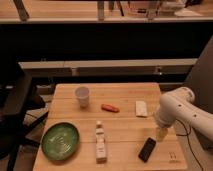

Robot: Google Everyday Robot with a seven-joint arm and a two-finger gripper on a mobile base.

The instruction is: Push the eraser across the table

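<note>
The black eraser (147,149) lies near the front right corner of the table (125,132) — the gripper (161,133) hangs just beside its far end, open or closed I cannot tell. A white block (141,108) and an orange marker (110,107) lie farther back.

The table (125,126) is shown in light wooden planks, with a small dark logo (172,156) at its 4 o'clock corner. The eraser (147,149) is seen black all over. The gripper (161,134), pale yellowish below a white arm (180,106), is placed at the eraser's 1 o'clock. A green ringed plate (60,141), a white cup (82,96), an orange-red marker (110,107) and a white block (141,108) are also seen.
</note>
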